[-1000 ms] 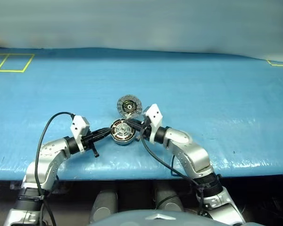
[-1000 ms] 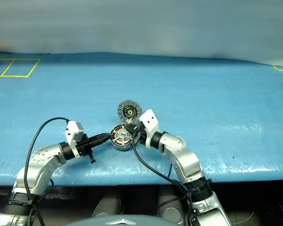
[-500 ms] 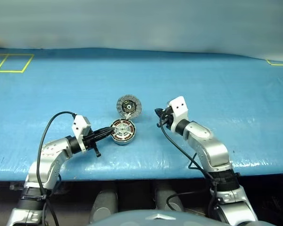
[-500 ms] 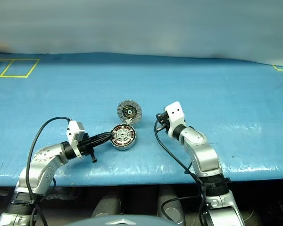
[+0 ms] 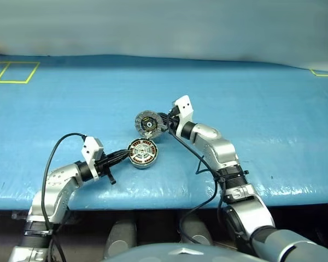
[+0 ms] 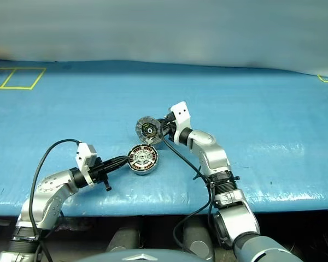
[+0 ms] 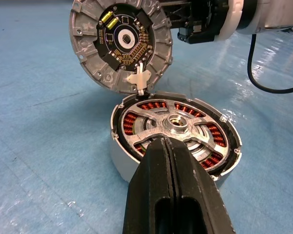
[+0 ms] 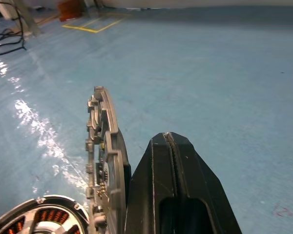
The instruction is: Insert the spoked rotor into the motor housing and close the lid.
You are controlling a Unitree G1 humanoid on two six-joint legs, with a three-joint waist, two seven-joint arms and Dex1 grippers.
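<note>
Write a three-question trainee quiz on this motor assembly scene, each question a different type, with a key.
1. True or false: the round grey lid lies flat and closed on the round metal motor housing with copper windings.
2. Multiple choice: where is the right gripper? A) behind the upright lid, B) on the housing rim, C) far from both parts.
3. Fill in: the left gripper, fingers shut, has its tip at the housing's near ____.

Key: 1 false, the lid stands open on its hinge; 2 A; 3 rim. The black ring with silver spokes, the rotor, already sits inside the housing.
</note>
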